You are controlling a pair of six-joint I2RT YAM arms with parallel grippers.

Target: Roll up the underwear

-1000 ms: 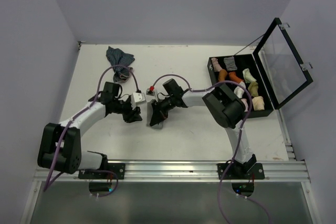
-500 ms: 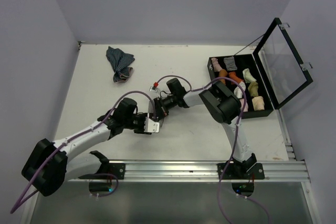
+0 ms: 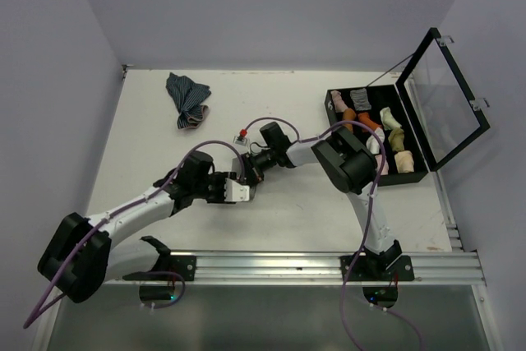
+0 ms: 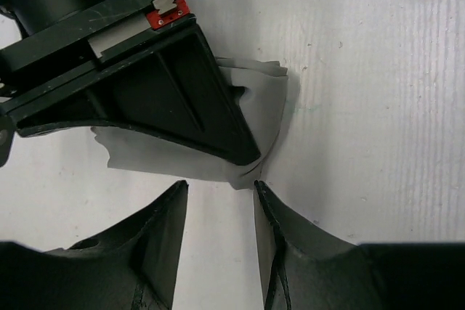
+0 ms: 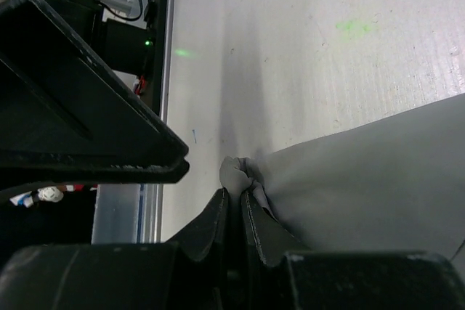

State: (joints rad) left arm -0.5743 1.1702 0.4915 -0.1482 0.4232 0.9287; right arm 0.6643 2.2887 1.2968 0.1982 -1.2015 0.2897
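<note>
white tabletop [image 3: 148, 145], grey underwear [image 4: 265, 107] at centre. right pincer [image 5: 234, 197] clamped on bunched edge. left pincer [image 4: 219, 190] half-open, empty, just beside corner. advise seating cloth deep in grip before rolling evenly.

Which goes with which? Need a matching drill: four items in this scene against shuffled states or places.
Items:
1. left claw
2. right claw
3. striped cloth
4. black case

States or places:
A. lid up, at the right side of the table
B. open, nothing between its fingers, beside the grey underwear
C. crumpled at the table's far left
D. shut on a bunched edge of the grey underwear

Pairs: 1-B, 2-D, 3-C, 4-A
</note>
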